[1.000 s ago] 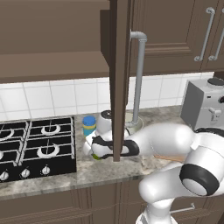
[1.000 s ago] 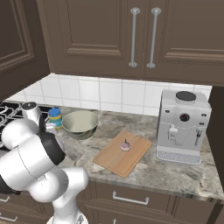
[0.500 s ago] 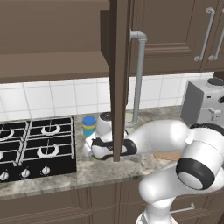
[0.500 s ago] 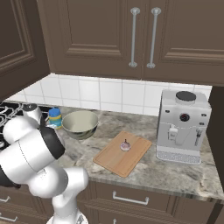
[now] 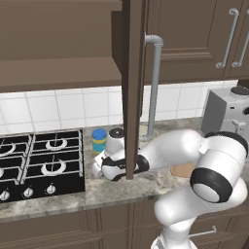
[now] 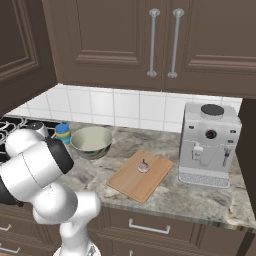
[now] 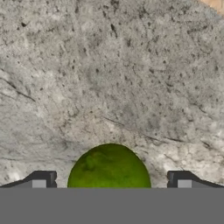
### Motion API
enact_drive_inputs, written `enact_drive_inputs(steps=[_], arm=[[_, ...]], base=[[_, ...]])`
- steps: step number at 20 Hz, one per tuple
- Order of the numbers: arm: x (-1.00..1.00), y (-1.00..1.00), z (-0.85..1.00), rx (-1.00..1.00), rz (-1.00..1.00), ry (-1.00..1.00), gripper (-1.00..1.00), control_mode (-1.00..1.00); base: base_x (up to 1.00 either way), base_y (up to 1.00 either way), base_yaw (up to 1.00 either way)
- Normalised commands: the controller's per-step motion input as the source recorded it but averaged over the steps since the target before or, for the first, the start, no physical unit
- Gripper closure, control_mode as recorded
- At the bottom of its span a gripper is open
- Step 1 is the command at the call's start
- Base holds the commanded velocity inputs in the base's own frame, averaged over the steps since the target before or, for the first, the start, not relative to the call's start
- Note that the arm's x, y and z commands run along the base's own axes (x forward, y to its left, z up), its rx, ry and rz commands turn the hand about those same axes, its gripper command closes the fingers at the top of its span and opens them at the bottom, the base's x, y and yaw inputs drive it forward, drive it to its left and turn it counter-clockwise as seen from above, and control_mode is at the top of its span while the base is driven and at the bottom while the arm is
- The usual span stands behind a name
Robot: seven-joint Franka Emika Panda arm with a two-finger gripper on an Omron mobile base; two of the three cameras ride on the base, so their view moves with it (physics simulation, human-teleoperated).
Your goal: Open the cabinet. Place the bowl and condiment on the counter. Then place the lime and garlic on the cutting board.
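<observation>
The gripper (image 7: 111, 180) stood spread wide, its two dark fingertips (image 7: 43, 179) on either side of the lime (image 7: 109, 168) without touching it. The lime lay on the grey-beige marbled counter (image 7: 113, 78), directly below the hand. The white arm (image 5: 175, 146) reached low and leftward across the worktop, its hand partly hidden behind the edge of the open cabinet (image 5: 132, 87) door. Just beyond the hand stood the condiment (image 5: 99, 140) jar with its blue lid, close to the black gas hob (image 5: 39, 163). The bowl (image 6: 91, 141) sat on the counter beside the jar. The cutting board (image 6: 141, 174) lay further right, carrying the garlic (image 6: 143, 166). A grey coffee machine (image 6: 209, 145) stood beside the board.
</observation>
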Motion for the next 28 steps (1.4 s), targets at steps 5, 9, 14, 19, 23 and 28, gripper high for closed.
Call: enact_drive_inputs(steps=[5,9,14,19,23,28], arm=[[0.18,0.00,-0.05,0.00,0.00,0.00,-1.00,-1.00],[0.19,0.00,-0.03,-0.01,0.00,0.00,-1.00,-1.00],[0.05,0.16,-0.02,-0.06,0.00,0.00,1.00,-1.00],[0.00,0.00,-0.22,-0.07,0.00,0.01,1.00,-1.00],[-0.10,-0.06,-0.24,-0.05,0.00,0.01,1.00,-1.00],[-0.25,-0.46,0.04,0.00,0.00,-0.01,1.00,-1.00]], base=[[0.00,0.00,0.00],[0.00,0.00,0.00],[0.00,0.00,0.00],[0.00,0.00,0.00],[0.00,0.00,0.00],[0.00,0.00,0.00]])
